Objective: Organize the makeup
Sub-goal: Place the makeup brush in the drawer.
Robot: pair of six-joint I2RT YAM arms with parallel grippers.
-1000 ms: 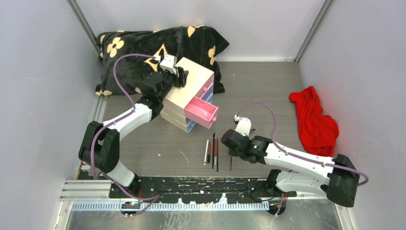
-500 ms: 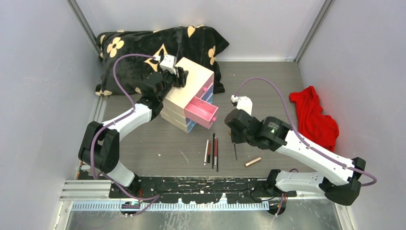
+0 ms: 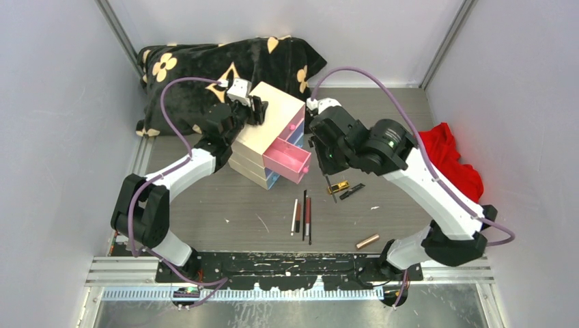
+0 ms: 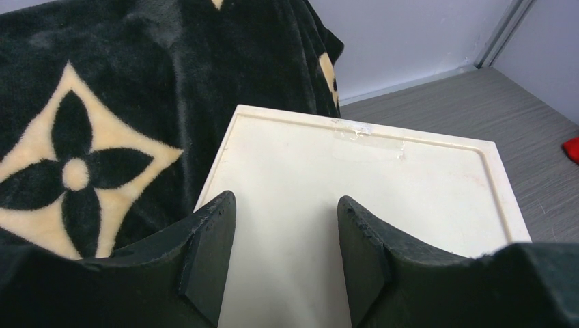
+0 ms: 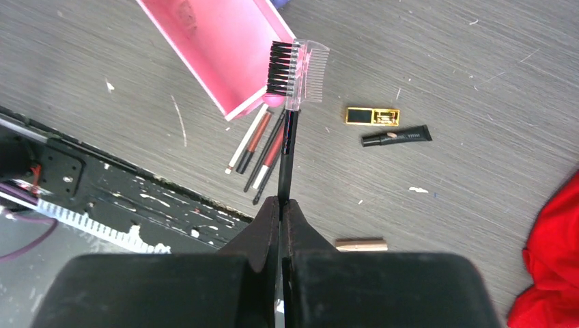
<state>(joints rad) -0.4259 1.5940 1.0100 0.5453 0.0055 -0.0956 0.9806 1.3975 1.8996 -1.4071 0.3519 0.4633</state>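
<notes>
At far left rear of the table, a black blanket with cream flower print is bunched against the back wall.

Left gripper: positioned over the rear edge of the cream drawer box. In the left wrist view both fingers are spread wide over the box's flat top, and nothing is held between them. Whether the tips touch the lid cannot be told.

Pink drawer: pulled out of the box toward the near right; no items are seen inside it.

Pencils: several thin ones (white, red-brown, black) are laid side by side on the table in front of the drawer, running near to far.

Right gripper: raised just right of the open drawer. In the right wrist view its fingers are clamped on the black handle of a brow brush-comb; the black-bristled, clear-toothed head is seen over the drawer's near corner. The height above the drawer cannot be judged.

Below the gripper, a black-gold compact and a small black tube are lying just beside each other. A bronze tube is lying alone nearer the arm bases.

A red cloth is crumpled at far right.
</notes>
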